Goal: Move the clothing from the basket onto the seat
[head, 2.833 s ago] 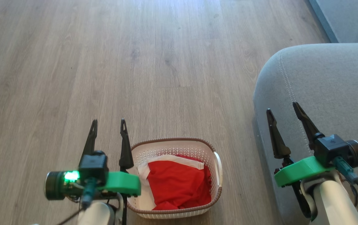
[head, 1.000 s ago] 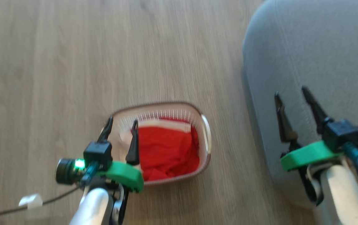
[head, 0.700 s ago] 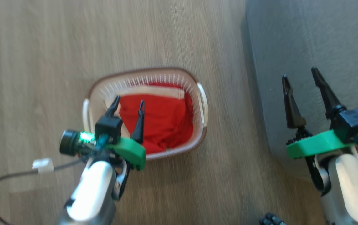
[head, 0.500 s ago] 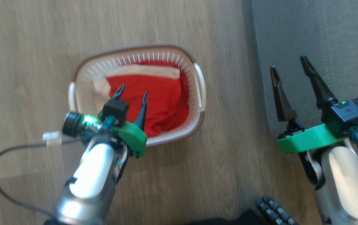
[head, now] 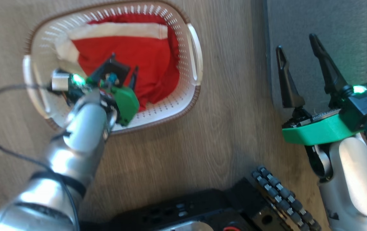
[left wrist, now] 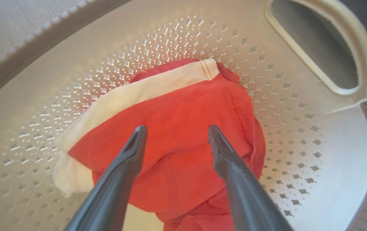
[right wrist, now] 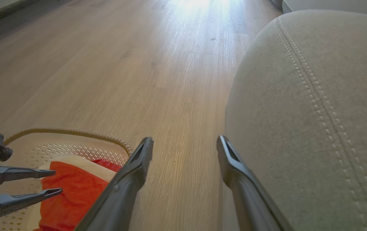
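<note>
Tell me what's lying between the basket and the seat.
Nothing: just a bare strip of wooden floor separates the basket from the seat, clear in the head view.

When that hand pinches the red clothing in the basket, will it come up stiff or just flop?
Probably floppy: the clothing lies crumpled and folded in the basket, so it should drape from the left hand. It looks thin, so likely light. Trailing folds might drag over the basket wall.
</note>
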Available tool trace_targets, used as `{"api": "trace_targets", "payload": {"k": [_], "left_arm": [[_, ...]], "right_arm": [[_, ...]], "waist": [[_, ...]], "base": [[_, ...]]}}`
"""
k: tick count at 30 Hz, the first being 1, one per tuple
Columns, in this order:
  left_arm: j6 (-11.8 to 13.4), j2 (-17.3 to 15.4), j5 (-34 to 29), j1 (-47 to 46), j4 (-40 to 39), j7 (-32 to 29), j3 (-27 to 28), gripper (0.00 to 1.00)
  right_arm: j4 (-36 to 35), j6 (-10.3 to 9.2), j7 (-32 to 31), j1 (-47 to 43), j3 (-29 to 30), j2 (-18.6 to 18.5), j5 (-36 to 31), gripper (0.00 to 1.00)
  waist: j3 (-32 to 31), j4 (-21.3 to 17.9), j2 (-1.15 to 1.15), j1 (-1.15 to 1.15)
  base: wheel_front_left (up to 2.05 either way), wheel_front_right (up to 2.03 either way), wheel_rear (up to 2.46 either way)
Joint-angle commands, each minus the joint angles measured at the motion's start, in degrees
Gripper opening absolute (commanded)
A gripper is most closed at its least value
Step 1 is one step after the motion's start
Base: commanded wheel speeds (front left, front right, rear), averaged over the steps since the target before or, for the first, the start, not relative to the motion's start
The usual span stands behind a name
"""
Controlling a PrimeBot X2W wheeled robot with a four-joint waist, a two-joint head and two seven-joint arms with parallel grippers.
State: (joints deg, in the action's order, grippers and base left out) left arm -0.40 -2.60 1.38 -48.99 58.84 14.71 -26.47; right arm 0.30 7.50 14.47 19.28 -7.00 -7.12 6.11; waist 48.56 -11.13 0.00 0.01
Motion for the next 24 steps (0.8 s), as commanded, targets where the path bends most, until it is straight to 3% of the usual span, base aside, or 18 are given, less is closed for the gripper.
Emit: {"api": "trace_targets", "payload": {"k": [1, 10, 14, 24], "left_arm": [[-0.05, -1.26, -0.96, -1.9, 0.94, 0.29, 0.23, 1.0], [0.42, -1.8, -2.08, -11.93, 13.17, -1.1, -1.2, 1.0], [-0.16, -2.04, -2.58, -13.39, 14.49, -5.34, -2.31, 1.0], [1.17, -2.56, -3.3, -14.93, 15.07, -14.82, -4.27, 1.0]], "right_arm": [[-2.16, -0.01, 0.52, -1.21, -1.11, 0.53, 0.82, 1.0], [-4.25, -0.01, 0.52, 0.07, -3.34, 1.84, 1.3, 1.0], [-5.26, -0.01, 0.52, -0.69, -3.58, 2.14, 1.63, 1.0], [-6.69, -0.01, 0.52, -2.53, -4.1, 2.32, 1.79, 1.0]], "waist": [[4.01, -1.76, 0.0, -0.01], [9.24, -3.58, 0.0, -0.01], [9.95, -3.86, 0.0, -0.01], [10.92, -3.87, 0.0, -0.01]], "base": [[0.0, 0.0, 0.0], [0.0, 0.0, 0.0], [0.0, 0.0, 0.0], [0.0, 0.0, 0.0]]}}
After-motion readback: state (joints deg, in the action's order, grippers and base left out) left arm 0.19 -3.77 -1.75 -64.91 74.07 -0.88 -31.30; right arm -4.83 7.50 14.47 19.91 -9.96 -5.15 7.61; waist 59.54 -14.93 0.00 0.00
